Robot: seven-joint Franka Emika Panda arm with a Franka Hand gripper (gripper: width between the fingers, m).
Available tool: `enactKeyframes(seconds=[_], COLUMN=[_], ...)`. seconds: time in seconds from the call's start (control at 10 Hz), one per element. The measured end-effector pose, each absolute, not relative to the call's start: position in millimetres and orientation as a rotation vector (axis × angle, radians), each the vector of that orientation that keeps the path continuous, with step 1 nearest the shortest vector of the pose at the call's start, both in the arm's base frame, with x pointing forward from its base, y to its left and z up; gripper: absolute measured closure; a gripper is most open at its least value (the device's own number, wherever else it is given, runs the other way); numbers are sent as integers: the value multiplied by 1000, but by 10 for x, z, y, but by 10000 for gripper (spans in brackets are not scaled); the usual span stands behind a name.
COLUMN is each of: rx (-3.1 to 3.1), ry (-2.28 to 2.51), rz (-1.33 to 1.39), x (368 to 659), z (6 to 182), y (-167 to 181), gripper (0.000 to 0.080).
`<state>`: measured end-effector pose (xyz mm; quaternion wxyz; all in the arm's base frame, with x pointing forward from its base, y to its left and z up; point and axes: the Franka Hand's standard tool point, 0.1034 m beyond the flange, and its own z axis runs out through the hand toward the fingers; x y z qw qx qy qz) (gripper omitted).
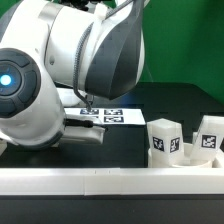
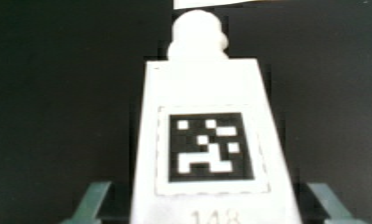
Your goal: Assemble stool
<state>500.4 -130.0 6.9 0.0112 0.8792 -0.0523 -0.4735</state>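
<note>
In the wrist view a white stool leg (image 2: 204,110) lies on the black table. It carries a black-and-white tag (image 2: 209,147), and its rounded peg (image 2: 201,35) points away from the camera. My gripper (image 2: 211,202) grips the near end of this leg. The fingers press on the leg from both sides. Two more tagged legs (image 1: 165,138) (image 1: 208,135) stand upright at the exterior view's right. The round seat shows beneath them. In the exterior view the arm hides my gripper.
The marker board (image 1: 106,115) lies flat on the table behind the arm. A long white border rail (image 1: 110,186) runs along the near edge. The robot arm (image 1: 60,70) fills the exterior view's left and centre.
</note>
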Motion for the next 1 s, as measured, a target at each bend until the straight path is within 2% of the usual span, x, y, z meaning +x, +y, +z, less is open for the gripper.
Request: enactKeyframes(seconds=[0.3, 0.5, 0.6, 0.7, 1.0], rx=[2722, 2663, 2659, 2652, 2690], ry=[-143, -294, -362, -402, -384], rz=[-1428, -1406, -1370, -1336, -1276], x=[5146, 5228, 5312, 5377, 5448], z=[454, 803, 911, 947, 902], y=[-1173, -852, -647, -501, -529], gripper=[464, 462, 462, 462, 462])
